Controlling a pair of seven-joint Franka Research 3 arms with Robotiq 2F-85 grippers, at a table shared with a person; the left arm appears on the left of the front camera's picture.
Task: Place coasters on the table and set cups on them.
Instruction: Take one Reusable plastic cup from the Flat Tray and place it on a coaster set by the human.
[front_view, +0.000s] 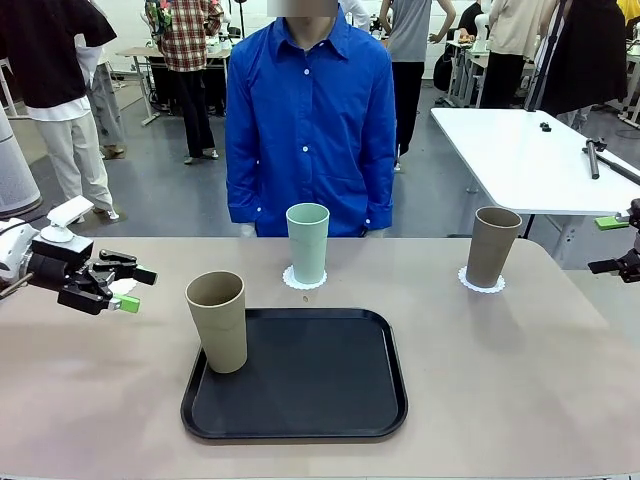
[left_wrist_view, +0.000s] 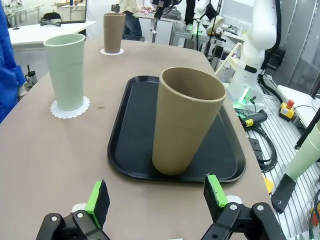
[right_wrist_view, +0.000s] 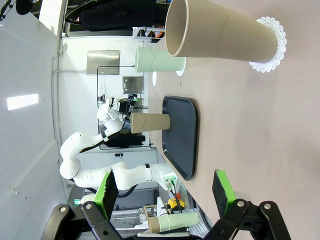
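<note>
Tray (front_view: 300, 400): nearest us, centre.
Brown cup (front_view: 218, 320): upright on the tray's left edge.
Left gripper (left_wrist_view: 156, 192): spread; we judge it nearer, cup just to its right.
Right gripper (right_wrist_view: 165, 185): spread, far right, well apart.

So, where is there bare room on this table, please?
Bare: beige tabletop between the pale mint tumbler and the far tan tumbler, and right of the black rounded tray; most of the tray too. Crowded: its left corner, with another tan tumbler near the left gripper.
</note>
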